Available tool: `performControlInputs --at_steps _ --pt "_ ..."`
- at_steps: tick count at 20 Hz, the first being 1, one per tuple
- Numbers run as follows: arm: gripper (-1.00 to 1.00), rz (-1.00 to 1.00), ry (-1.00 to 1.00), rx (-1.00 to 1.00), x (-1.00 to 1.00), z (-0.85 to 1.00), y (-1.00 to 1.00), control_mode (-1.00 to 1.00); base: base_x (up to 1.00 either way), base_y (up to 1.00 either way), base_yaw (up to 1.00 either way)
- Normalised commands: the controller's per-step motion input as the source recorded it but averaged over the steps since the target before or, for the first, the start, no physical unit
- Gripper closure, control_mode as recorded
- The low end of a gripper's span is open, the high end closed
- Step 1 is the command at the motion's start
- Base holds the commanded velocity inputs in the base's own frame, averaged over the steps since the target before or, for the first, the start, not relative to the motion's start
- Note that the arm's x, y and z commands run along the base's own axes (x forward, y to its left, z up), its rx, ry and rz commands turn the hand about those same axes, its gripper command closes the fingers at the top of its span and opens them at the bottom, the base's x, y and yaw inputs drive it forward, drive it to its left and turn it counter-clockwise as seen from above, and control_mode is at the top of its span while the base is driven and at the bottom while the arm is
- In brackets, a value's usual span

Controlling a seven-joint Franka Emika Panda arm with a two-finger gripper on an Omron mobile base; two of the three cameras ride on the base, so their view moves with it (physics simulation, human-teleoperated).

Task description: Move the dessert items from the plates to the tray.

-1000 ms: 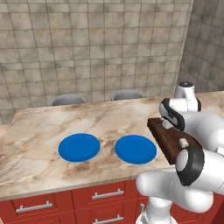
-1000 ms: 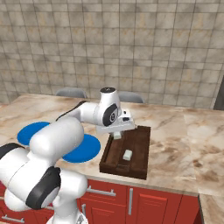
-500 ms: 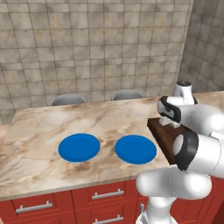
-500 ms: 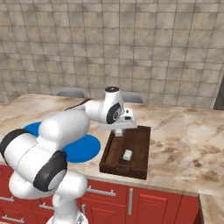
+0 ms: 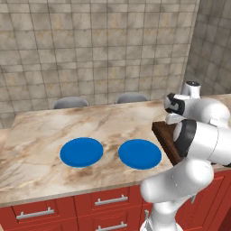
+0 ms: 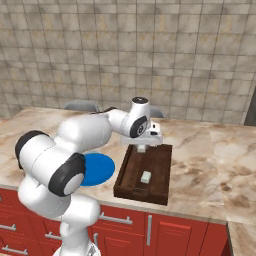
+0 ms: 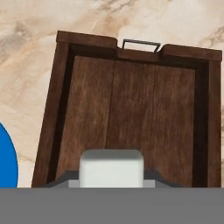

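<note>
Two flat round bright blue plates lie side by side on the beige marble counter (image 5: 40, 135). The left blue plate (image 5: 81, 152) and the right blue plate (image 5: 140, 154) are near each other but do not touch, and both tops look bare.

To the right of the plates sits the dark brown wooden tray with a low rim (image 6: 158, 170). It is a long box shape. Its long side runs from the near edge of the counter toward the tiled wall at the back, and it is turned a little bit. One short end has a thin metal handle (image 7: 141, 43).

One small cream cube (image 6: 146, 177) rests flat on the tray floor, toward the near end, well apart from the rim.

The white arm reaches over the far end of the tray. Its gripper (image 6: 142, 147) points down at the tray. The two fingers are pressed onto the second small cream cube (image 7: 111, 168), one on each side. This held cube sits straight, with its flat top facing the hand camera. It hangs over the wooden floor of the tray, inside the rim. I cannot tell if it touches the wood yet.

Two grey chair backs (image 5: 71, 102) peek up behind the far edge of the counter.
</note>
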Motion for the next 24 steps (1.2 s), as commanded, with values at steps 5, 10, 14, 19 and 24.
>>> performControlInputs --at_steps 5,10,14,19,24 --pt "1.00 -0.02 0.00 0.00 0.13 -0.14 -0.14 -1.00 0.00 0.00 0.00" --pt "1.00 0.00 0.00 0.00 0.00 -0.24 -0.10 -1.00 0.00 0.00 0.00" --pt "1.00 -0.03 0.00 0.00 0.00 -0.25 0.00 -1.00 0.00 0.00 0.00" --pt "1.00 -0.03 0.00 0.00 0.00 -0.27 0.00 -1.00 0.00 0.00 0.00" --pt "1.00 -0.02 0.00 0.00 0.00 -0.28 0.00 -1.00 0.00 0.00 0.00"
